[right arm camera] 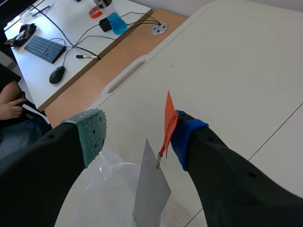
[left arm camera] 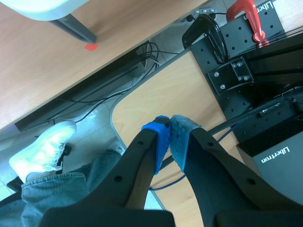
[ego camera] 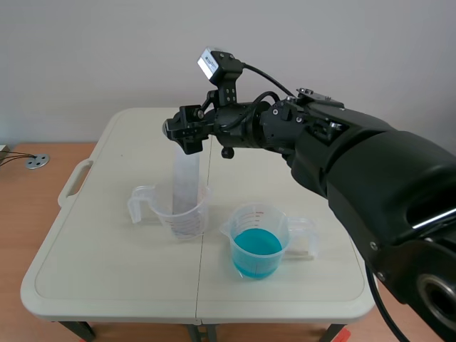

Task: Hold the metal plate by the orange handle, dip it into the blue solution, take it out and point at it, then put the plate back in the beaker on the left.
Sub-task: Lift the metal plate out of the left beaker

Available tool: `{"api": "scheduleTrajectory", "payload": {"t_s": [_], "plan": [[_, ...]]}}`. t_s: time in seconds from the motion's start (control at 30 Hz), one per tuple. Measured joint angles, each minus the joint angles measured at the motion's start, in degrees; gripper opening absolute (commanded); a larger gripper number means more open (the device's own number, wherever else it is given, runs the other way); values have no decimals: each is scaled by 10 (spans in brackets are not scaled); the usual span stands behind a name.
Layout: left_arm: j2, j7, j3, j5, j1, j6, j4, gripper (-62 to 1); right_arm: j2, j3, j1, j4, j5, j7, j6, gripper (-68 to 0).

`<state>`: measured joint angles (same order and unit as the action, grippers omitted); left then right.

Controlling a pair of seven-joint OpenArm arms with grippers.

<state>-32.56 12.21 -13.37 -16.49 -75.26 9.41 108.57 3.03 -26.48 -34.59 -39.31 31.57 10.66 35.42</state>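
Hidden from you: in the scene view the right end effector (right arm camera: 138,131) covers the orange handle (right arm camera: 168,120). Only the right wrist view shows it.
Cut off: the right wrist view shows only part of the rim of the clear plastic beaker on the left (ego camera: 196,221).
Hard to make out: the handle stands right at the blue pad (right arm camera: 187,137). You cannot tell whether the two touch.
Out of the scene view: the left arm does not show there.
Right arm pose: it comes in from the right, raised, and reaches past the middle. Its end effector hangs over the left beaker.
Right end effector: partly open, with the grey-green pad (right arm camera: 92,135) well off the handle and nothing clamped.
Left end effector (left arm camera: 169,139): closed on nothing, pads together, aimed at a light wooden board.
Thin grey metal plate (ego camera: 184,174): it stands upright in the left beaker, handle uppermost.
Blue solution (ego camera: 256,246): it sits in a second clear beaker (ego camera: 279,222), just right of the first.
Room: the beakers stand apart, handles turned outward, on the white counter (ego camera: 114,249). The second one is nearer the front edge.
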Motion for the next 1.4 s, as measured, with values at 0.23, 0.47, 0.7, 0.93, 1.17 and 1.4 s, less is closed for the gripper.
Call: {"api": "scheduleTrajectory", "payload": {"t_s": [0.23, 0.47, 0.7, 0.93, 1.17, 1.4], "plan": [[0, 0, 0, 0, 0, 0, 0, -592, 0, 0, 0, 0, 0, 0, 0, -596], [0, 0, 0, 0, 0, 0, 0, -592, 0, 0, 0, 0, 0, 0, 0, -662], [0, 0, 0, 0, 0, 0, 0, -592, 0, 0, 0, 0, 0, -1, 34, -662], [0, 0, 0, 0, 0, 0, 0, -592, 0, 0, 1, -1, -27, -29, 49, -660], [0, 0, 0, 0, 0, 0, 0, -592, 0, 0, 31, -59, -90, -43, 49, -660], [0, 0, 0, 0, 0, 0, 0, -592, 0, 0, 73, -161, -149, -42, 49, -660]]}}
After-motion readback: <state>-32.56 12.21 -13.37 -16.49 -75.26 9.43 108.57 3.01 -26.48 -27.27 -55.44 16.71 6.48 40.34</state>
